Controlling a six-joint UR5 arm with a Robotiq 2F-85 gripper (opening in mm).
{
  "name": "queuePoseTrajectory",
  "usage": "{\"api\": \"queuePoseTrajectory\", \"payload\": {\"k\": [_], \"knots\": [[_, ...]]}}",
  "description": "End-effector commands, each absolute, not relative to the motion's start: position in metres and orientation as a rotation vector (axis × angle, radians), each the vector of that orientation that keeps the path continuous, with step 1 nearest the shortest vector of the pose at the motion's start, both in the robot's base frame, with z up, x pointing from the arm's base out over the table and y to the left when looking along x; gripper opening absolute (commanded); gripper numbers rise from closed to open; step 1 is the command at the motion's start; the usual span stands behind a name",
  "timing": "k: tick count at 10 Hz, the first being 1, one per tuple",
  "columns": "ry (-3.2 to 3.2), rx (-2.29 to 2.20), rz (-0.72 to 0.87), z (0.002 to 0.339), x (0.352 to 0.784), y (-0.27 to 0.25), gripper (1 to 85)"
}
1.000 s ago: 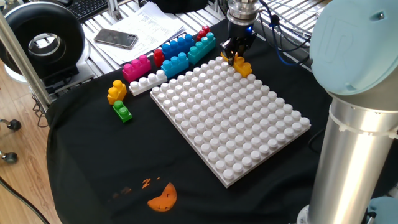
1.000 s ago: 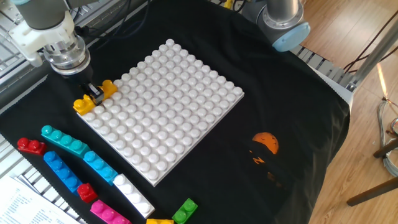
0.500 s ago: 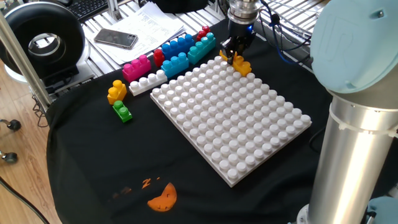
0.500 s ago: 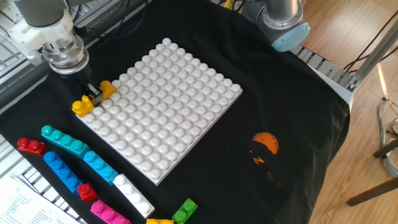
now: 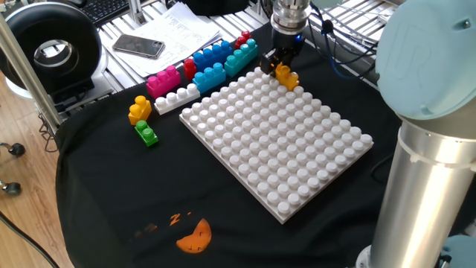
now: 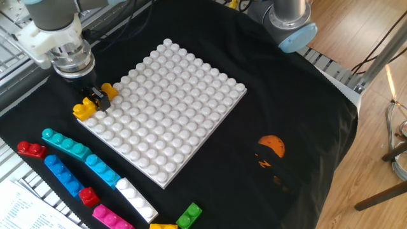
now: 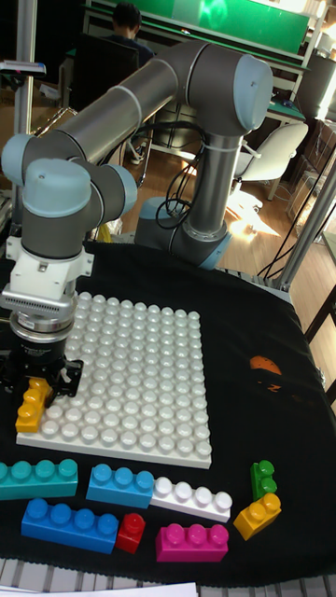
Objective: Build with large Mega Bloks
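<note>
My jaws grip the orange brick (image 6: 93, 102) at the white baseplate's (image 6: 166, 108) corner, hiding its middle and whether it is seated.

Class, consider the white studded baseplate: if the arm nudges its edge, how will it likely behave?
The white baseplate looks rigid, so it probably slides whole rather than bending. It lies flat and broad on the black cloth, so tipping seems unlikely. The cloth may drag or bunch beneath it.
</note>
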State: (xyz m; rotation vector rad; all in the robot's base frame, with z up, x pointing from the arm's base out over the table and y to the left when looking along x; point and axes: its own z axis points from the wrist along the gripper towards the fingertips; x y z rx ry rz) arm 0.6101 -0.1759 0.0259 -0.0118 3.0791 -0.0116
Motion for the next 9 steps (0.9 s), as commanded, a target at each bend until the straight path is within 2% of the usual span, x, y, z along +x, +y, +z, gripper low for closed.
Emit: {"api": "queuePoseTrajectory", "payload": {"k": [1, 6, 9], "knots": [[3.069, -0.06, 0.028, 0.03, 0.611, -0.173, 53.7], [3.085, -0.082, 0.092, 0.049, 0.606, -0.176, 54.3], [3.103, -0.067, 0.098, 0.063, 0.602, -0.172, 50.3]]}}
